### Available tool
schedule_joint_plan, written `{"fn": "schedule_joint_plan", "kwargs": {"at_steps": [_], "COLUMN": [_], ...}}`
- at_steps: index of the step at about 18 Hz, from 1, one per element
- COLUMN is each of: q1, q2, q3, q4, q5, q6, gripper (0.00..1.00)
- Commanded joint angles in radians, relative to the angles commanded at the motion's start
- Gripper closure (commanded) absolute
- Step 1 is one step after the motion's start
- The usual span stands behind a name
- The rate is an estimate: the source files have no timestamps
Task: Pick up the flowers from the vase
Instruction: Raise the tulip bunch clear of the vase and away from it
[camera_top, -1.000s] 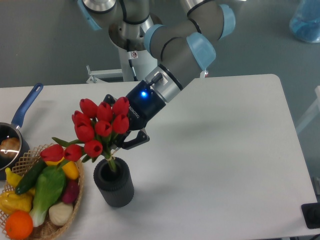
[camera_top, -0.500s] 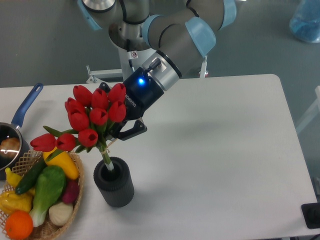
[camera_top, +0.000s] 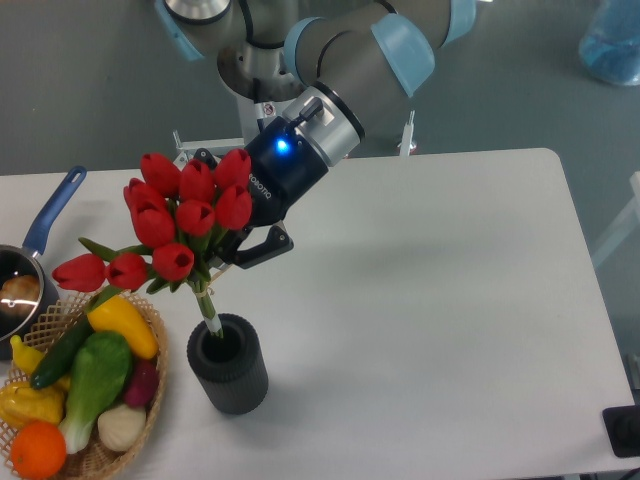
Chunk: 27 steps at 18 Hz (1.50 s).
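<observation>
White table (camera_top: 450, 300): vase (camera_top: 228, 363), basket (camera_top: 150, 400), seemingly saucepan (camera_top: 25, 290)

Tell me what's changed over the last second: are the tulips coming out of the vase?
Yes. The gripper, shut on the red tulips, has risen and shifted up-left, drawing the bunch with it; more stem now shows above the dark ribbed vase, though its tip still sits in the mouth. The vase, wicker basket and saucepan have not moved.

A wicker basket (camera_top: 150, 395) of produce sits beside a blue-handled saucepan (camera_top: 30, 262).
</observation>
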<state>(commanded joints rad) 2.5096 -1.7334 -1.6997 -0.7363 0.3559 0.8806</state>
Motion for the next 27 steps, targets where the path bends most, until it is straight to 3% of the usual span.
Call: {"fn": "schedule_joint_plan", "kwargs": {"at_steps": [6, 10, 19, 27], "q1": [0.014, 0.066, 0.195, 0.213], "q2": [0.006, 0.028, 0.023, 0.006], "q3": [0.021, 0.032, 0.032, 0.029], "q4": [0.000, -0.002, 0.000, 0.000], "q5": [0.000, 0.000, -0.044, -0.060], "q6": [-0.048, -0.120, -0.107, -0.106], "gripper": [0.53, 0.53, 0.55, 0.55]}}
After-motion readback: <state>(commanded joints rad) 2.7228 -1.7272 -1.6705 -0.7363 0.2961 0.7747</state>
